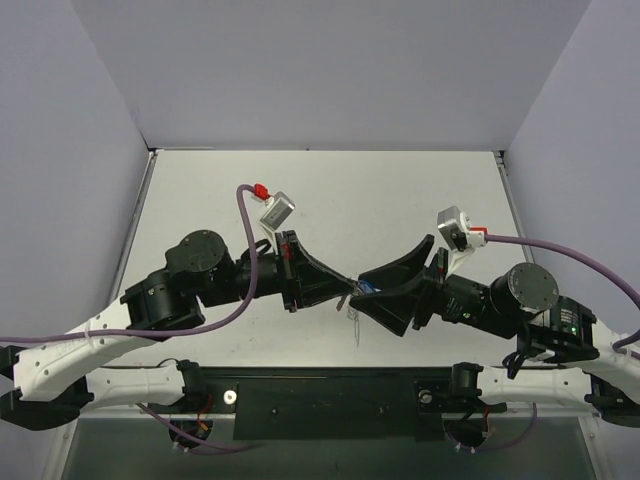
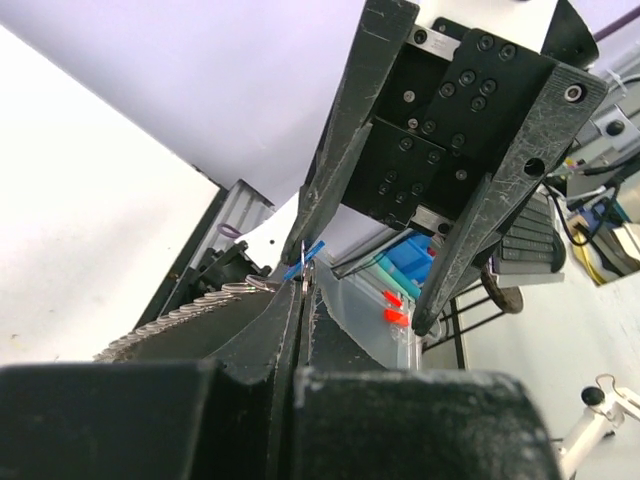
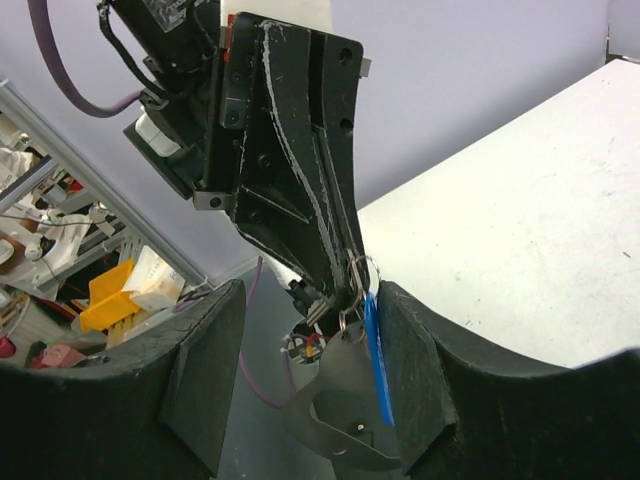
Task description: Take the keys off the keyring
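Note:
My left gripper (image 1: 347, 288) is shut, pinching the keyring (image 3: 352, 272) at its fingertips above the table. Thin wire loops of the ring show. The blue-headed key (image 3: 374, 345) hangs from the ring and lies against the inner face of my right gripper's right finger. It also shows as a blue speck in the left wrist view (image 2: 305, 258) and in the top view (image 1: 365, 288). A flat grey metal piece (image 3: 350, 395), with a large hole in it, hangs beside it. The silver chain (image 2: 175, 318) trails off the left finger. My right gripper (image 1: 370, 296) is open, its fingers either side of the keys.
The two arms meet tip to tip over the near middle of the white table (image 1: 330, 190). The chain's end dangles just below them (image 1: 355, 328). Grey walls stand on the left, the back and the right. A dark base plate (image 1: 320, 398) lies at the near edge.

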Action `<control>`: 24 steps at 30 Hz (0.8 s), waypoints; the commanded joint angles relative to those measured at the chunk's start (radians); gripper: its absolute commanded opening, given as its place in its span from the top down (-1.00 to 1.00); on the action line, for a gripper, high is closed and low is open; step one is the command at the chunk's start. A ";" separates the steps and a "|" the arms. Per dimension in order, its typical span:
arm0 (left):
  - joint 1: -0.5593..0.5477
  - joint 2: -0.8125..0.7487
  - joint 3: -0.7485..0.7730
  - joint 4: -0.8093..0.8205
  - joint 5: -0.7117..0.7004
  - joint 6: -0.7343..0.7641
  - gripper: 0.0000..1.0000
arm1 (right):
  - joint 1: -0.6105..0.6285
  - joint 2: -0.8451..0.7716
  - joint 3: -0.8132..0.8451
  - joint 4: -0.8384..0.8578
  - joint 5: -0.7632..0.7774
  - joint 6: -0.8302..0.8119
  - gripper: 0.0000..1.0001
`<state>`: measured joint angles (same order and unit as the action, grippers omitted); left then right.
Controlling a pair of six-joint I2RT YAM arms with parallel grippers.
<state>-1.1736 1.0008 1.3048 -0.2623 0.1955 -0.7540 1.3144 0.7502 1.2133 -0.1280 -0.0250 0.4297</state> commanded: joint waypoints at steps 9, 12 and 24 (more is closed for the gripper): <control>0.006 -0.044 0.068 -0.328 -0.350 -0.031 1.00 | 0.005 -0.046 -0.032 0.120 0.005 0.063 0.02; 0.006 0.002 0.116 -0.432 -0.384 -0.054 1.00 | 0.003 -0.049 -0.049 0.149 0.005 0.072 0.03; -0.026 -0.033 0.041 -0.310 -0.337 0.008 1.00 | 0.003 -0.057 -0.051 0.146 0.022 0.078 0.09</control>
<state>-1.1927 1.0168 1.3785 -0.6983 -0.2031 -0.8017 1.3163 0.7006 1.1580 -0.0528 -0.0143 0.5014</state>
